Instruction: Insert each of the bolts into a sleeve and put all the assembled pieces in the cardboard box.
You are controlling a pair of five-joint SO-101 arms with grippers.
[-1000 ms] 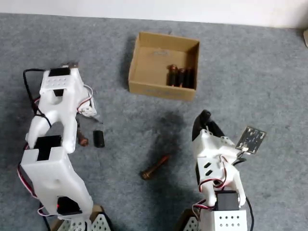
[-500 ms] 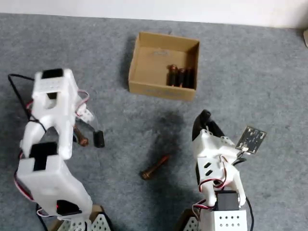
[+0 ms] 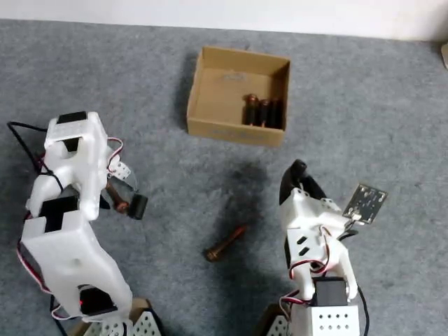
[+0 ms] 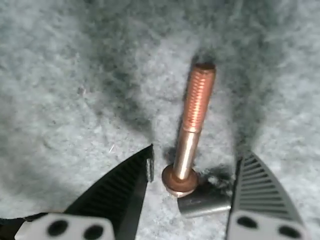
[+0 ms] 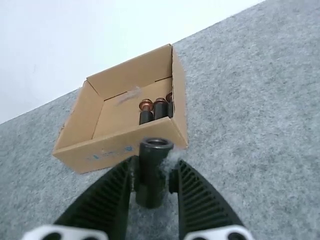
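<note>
Step in hand, I judge: pick-up of a bolt. L gripper (image 4: 196,157) stands wide open astride the bolt (image 4: 194,115) head, mid-left in the high view. R gripper (image 5: 152,164) clamps a black sleeve (image 5: 152,147) upright, below-right of the cardboard box (image 3: 210,129). Next: close, lift, align w/ the sleeve.

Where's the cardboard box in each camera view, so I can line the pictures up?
High view: the cardboard box sits at top centre on the mat.
Right wrist view: the cardboard box is at centre, beyond the sleeve in the right gripper.
Left wrist view: a bolt on the mat, by the left gripper.
Shared landmark: the assembled pieces against one box wall.
</note>
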